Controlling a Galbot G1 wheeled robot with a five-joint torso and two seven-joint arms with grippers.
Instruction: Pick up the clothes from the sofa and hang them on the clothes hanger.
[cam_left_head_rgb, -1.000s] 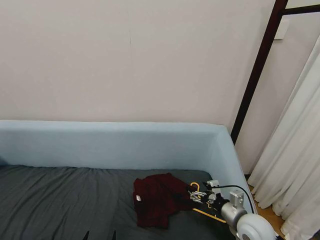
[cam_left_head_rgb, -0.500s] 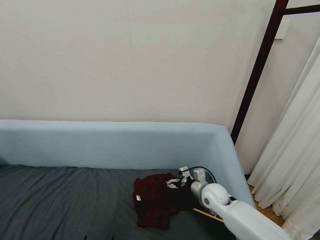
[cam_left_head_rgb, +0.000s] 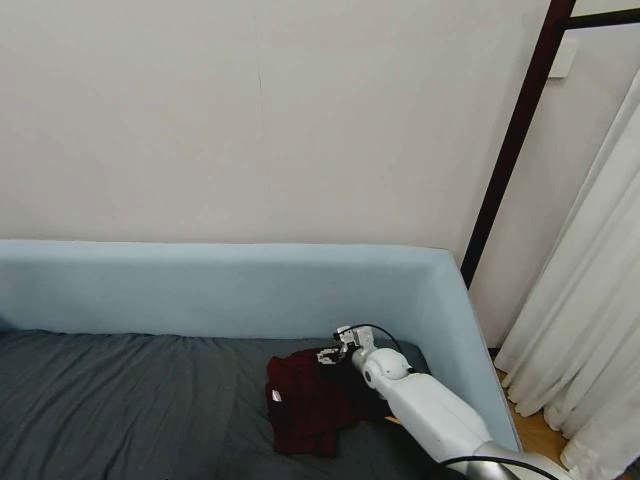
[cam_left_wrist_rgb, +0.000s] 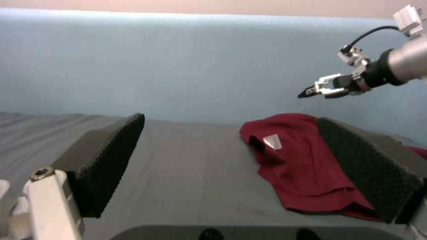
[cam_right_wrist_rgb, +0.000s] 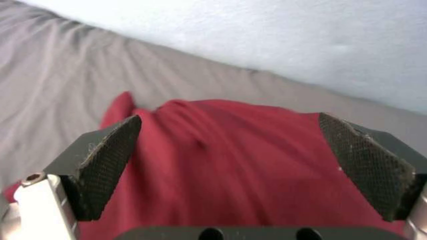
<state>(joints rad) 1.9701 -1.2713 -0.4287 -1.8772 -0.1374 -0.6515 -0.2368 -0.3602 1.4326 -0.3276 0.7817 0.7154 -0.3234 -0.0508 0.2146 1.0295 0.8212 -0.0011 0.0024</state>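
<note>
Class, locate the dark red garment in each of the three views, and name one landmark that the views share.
Head view: the dark red garment lies low, right of centre, on the grey seat, just below the right claw.
Left wrist view: garment right of centre, beneath that claw.
Right wrist view: garment close up, across the lower half.
Shared landmark: the light blue backrest behind it.

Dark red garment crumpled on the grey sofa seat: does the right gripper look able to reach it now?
Probably yes. The right gripper hangs open just above the dark red garment, with nothing between them.
</note>
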